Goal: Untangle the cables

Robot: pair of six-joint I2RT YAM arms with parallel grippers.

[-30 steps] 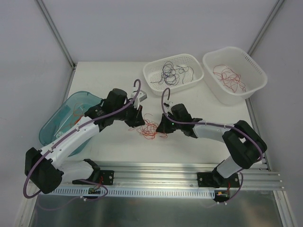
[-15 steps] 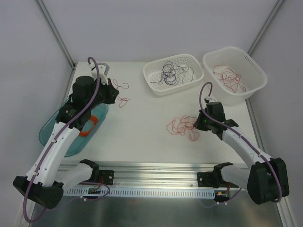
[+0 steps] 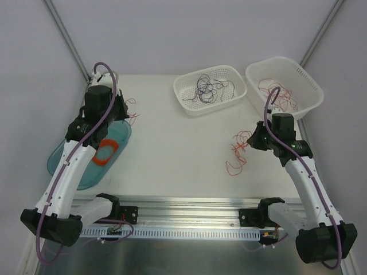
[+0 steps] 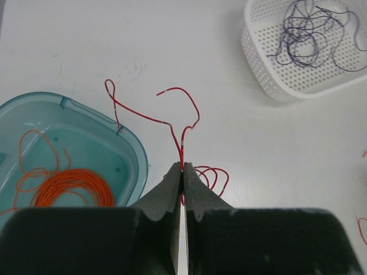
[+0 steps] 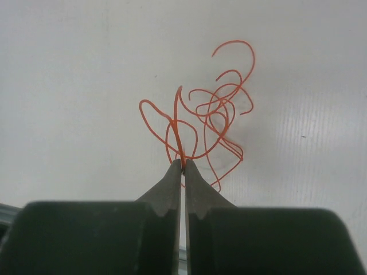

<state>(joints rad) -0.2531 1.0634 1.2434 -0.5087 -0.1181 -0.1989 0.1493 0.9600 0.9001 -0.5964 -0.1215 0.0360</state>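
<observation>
My left gripper (image 4: 182,167) is shut on a thin red cable (image 4: 172,123) that curls over the white table beside the teal tray; from above this strand (image 3: 133,117) shows just right of the left gripper (image 3: 117,110). My right gripper (image 5: 183,162) is shut on a loose bunch of red cables (image 5: 215,117), which trails down the table from the right gripper (image 3: 252,139) as curly loops (image 3: 236,153). More red cables (image 3: 278,94) lie in the deep white bin, and dark cables (image 3: 207,87) lie in the perforated white basket.
A teal tray (image 3: 70,150) at the left holds a flat orange coil (image 3: 106,152). The white basket (image 3: 189,106) and the deep white bin (image 3: 269,117) stand at the back right. A metal rail (image 3: 189,206) with the arm bases runs along the near edge.
Both arms have swung apart from the middle. The left carried one red strand to the back left, the right pulled the remaining red bunch to the right.
</observation>
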